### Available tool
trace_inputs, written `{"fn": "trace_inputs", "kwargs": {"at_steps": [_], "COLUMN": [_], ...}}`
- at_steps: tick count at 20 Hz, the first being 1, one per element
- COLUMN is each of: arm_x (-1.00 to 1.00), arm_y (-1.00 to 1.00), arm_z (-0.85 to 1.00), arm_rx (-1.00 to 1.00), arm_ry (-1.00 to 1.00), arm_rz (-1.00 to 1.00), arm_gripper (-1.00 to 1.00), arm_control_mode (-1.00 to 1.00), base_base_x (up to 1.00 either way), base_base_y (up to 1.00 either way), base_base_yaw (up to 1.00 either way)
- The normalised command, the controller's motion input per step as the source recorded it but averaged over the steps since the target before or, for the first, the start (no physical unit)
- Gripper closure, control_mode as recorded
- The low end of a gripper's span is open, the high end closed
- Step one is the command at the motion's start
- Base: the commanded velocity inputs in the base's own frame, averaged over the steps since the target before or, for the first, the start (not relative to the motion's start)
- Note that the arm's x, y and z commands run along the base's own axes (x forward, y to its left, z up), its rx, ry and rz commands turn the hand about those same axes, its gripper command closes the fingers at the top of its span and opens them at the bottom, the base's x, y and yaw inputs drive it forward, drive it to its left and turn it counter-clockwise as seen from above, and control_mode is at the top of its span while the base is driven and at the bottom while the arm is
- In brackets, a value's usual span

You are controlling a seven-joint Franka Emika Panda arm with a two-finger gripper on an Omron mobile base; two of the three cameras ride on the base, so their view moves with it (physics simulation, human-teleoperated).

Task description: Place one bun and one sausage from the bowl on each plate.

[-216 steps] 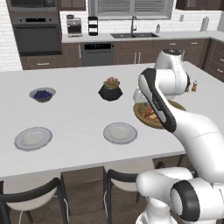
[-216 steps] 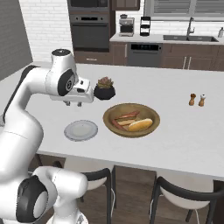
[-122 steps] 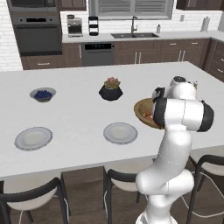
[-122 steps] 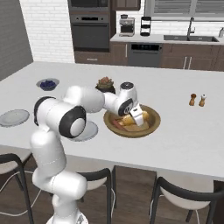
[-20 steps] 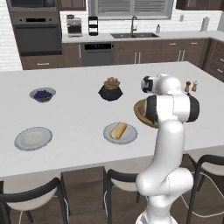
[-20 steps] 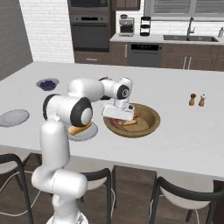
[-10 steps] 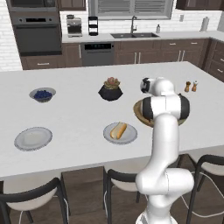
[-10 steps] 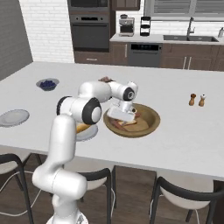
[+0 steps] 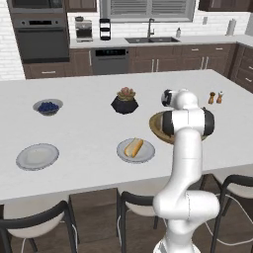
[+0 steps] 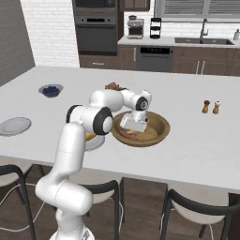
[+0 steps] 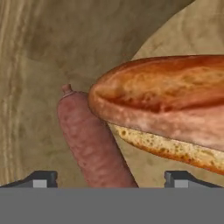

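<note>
table: white island top, carried everything below.
arm: reached over the table, bent down into the bowl.
bowl: brown wood, at the right part of the table in the left base view, partly behind the arm there; salt and pepper shakers well apart to its right.
near plate: pale grey, just left of the bowl in the left base view, one bun lying on it; no sausage visible on it.
far plate: same kind, well apart to the left near the table's front edge, bare.
plant pot: black, faceted, behind the near plate, apart from the bowl.
berry bowl: small, grey, blue berries, far left, behind the far plate.
bun in bowl: browned crust, pale cut side showing, lay on the bowl floor, upper right in the hand view.
sausage: reddish brown, lay beside and partly under that bun's end, ran down between the fingertips in the hand view.
tool: low over the bowl, jaws spread wide, gripping nothing; fingertips stood either side of the sausage, contact not discernible.
</note>
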Motion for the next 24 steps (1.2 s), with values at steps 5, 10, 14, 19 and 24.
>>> {"fn": "trace_inputs", "kwargs": {"at_steps": [5, 10, 14, 19, 24], "arm_x": [-0.17, -0.67, -0.12, 0.04, 0.0], "arm_y": [0.0, 0.14, 0.31, 0.08, 0.04], "arm_z": [-0.4, -0.74, -0.55, 0.02, 0.9], "arm_rx": [0.04, 0.0, 0.0, 0.0, 0.02], "arm_ry": [-0.17, -0.23, -0.19, -0.04, -0.11], "arm_rz": [0.08, 0.01, 0.0, -0.04, -0.09], "arm_gripper": [-1.0, -1.0, 1.0, 1.0, 1.0], "arm_control_mode": [-1.0, -1.0, -1.0, -1.0, -1.0], "base_base_x": [0.0, 0.0, 0.0, 0.0, 0.0], "base_base_y": [0.0, 0.0, 0.0, 0.0, 0.0], "base_base_yaw": [0.0, 0.0, 0.0, 0.0, 0.0]}}
